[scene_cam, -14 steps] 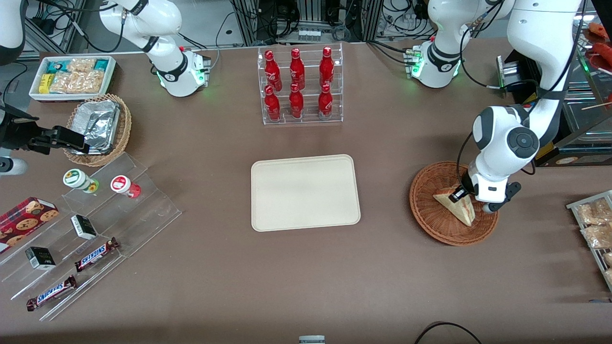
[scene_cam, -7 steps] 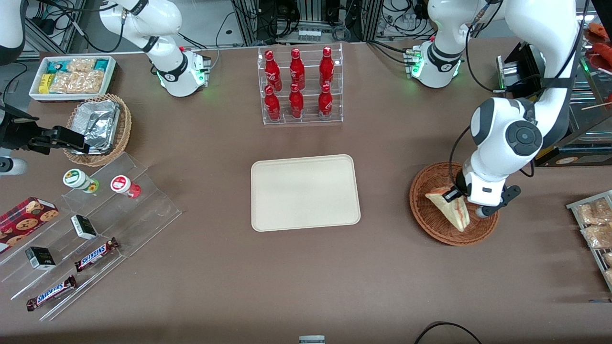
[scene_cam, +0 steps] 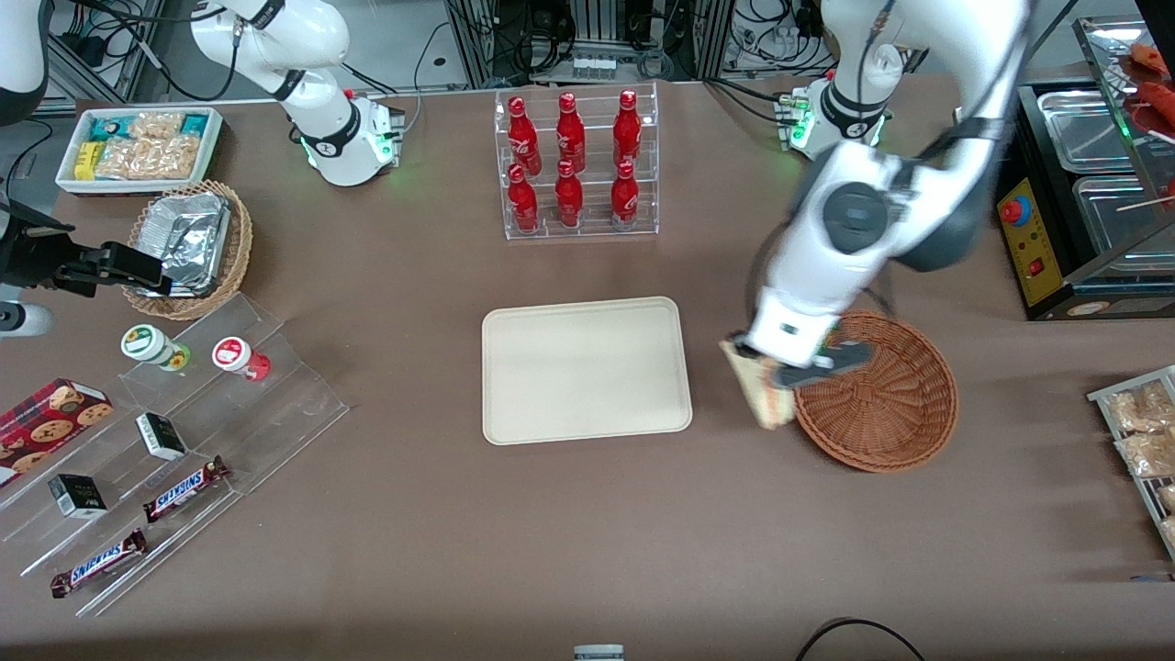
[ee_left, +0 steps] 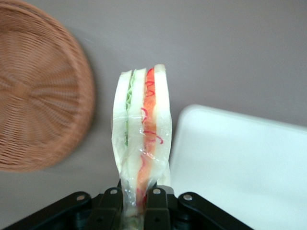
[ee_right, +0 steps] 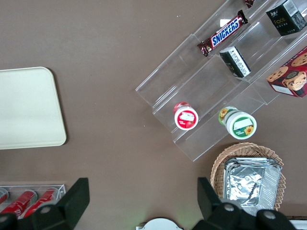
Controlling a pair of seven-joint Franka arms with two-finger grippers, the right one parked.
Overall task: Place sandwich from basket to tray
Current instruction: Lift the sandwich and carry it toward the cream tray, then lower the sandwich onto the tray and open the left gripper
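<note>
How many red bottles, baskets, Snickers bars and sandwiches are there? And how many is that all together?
Red bottles in the clear rack: 6
Baskets: 2, the reddish-brown basket and the tan basket with the foil container
Snickers bars: 2
Sandwich: 1, held by the gripper between basket and tray
Total: 11

The white left Franka arm bends down over the table, its wrist tilted. Its black two-finger gripper (scene_cam: pixel 769 375) hangs above the table surface, fingers (ee_left: pixel 156 203) clamped on the plastic-wrapped triangular sandwich (ee_left: pixel 143 143), held clear of everything.
</note>
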